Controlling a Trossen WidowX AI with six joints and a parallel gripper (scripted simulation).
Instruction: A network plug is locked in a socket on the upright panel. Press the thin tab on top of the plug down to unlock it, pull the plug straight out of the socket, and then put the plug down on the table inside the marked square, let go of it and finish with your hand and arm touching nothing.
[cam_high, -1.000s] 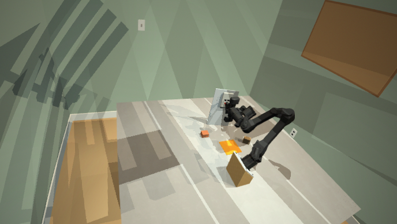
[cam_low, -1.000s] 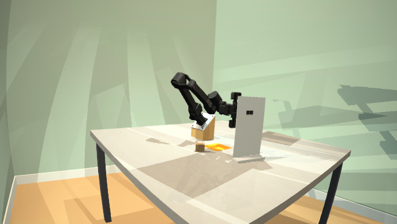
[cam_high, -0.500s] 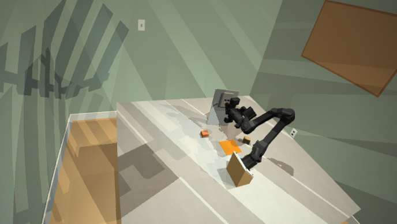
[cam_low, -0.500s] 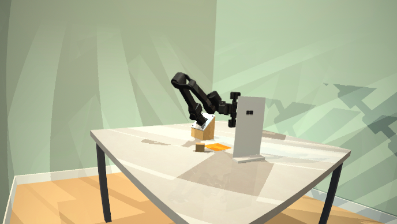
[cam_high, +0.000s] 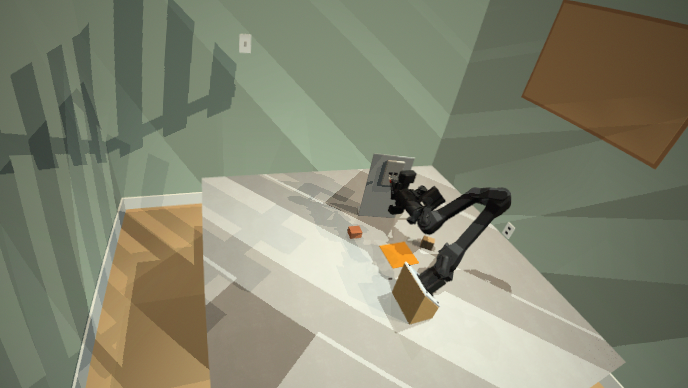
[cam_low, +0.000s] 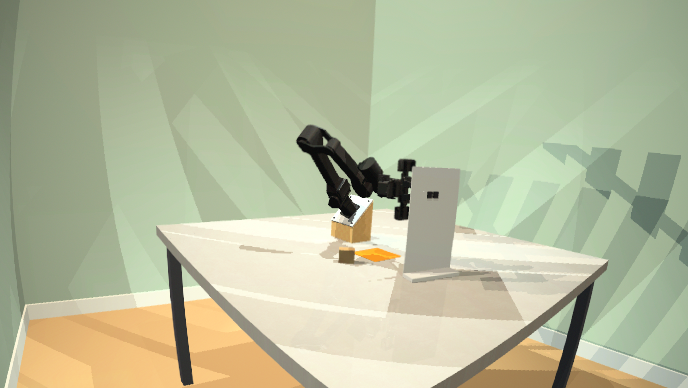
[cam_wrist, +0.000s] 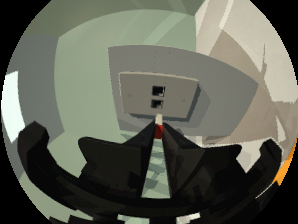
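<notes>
The upright grey panel (cam_high: 372, 201) (cam_low: 431, 230) (cam_wrist: 225, 85) carries a beige socket plate (cam_wrist: 136, 90) (cam_high: 395, 163). Its upper opening (cam_wrist: 158, 91) and lower opening (cam_wrist: 157, 104) both show dark and empty in the wrist view. My gripper (cam_wrist: 158, 125) (cam_high: 392, 183) is shut on the plug (cam_wrist: 158, 131), which shows red between the fingertips with a pale front end. The plug is out of the socket, in front of the plate's lower edge; the exact gap is hard to tell. The marked orange square (cam_high: 398, 254) (cam_low: 378, 255) lies flat on the table, away from the gripper.
An orange-red block (cam_high: 355, 232) lies left of the square in the top view. A brown block (cam_high: 427, 243) (cam_low: 346, 255) lies close to the square's other side. The arm stands on a wedge-shaped wooden base (cam_high: 414, 300) (cam_low: 363, 226) near the square.
</notes>
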